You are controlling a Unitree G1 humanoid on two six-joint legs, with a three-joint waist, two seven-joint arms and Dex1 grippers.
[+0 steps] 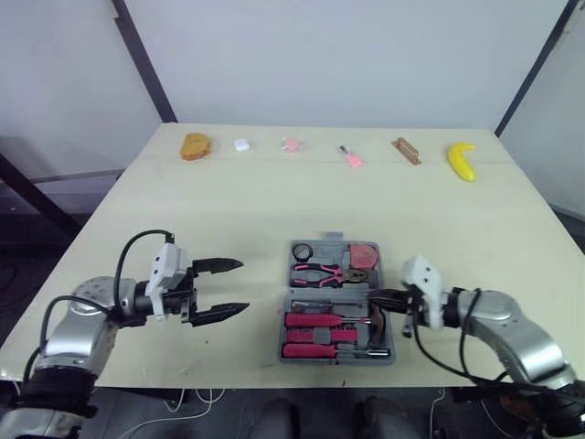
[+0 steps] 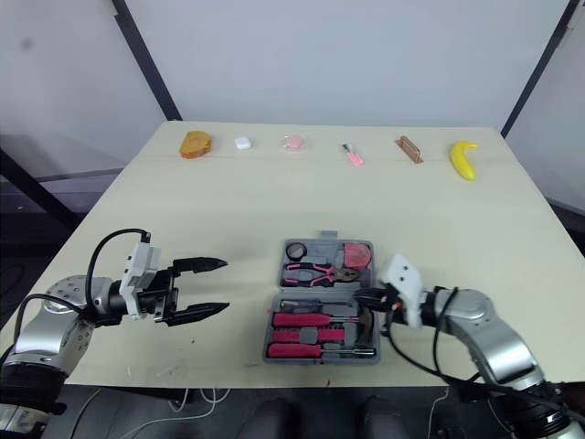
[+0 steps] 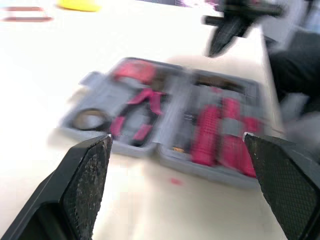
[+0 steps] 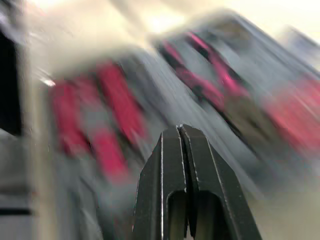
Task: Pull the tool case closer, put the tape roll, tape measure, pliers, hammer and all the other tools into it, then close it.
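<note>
The grey tool case (image 1: 336, 304) lies open near the table's front edge. Its far half holds a tape roll (image 1: 303, 251), pink-handled pliers (image 1: 320, 273) and a red tape measure (image 1: 363, 255). The near half holds red-handled tools (image 1: 322, 328) and a hammer (image 1: 377, 320). My right gripper (image 1: 384, 300) is shut with nothing in it, its tips at the case's right edge, just over the hammer head. Left of the case my left gripper (image 1: 233, 287) stands wide open, pointing at the case and apart from it.
Along the table's far edge lie a piece of bread (image 1: 196, 145), a small white object (image 1: 241, 144), a pink item (image 1: 291, 144), a pink stick (image 1: 350, 156), a brown bar (image 1: 407, 151) and a banana (image 1: 462, 161). Cables hang below the front edge.
</note>
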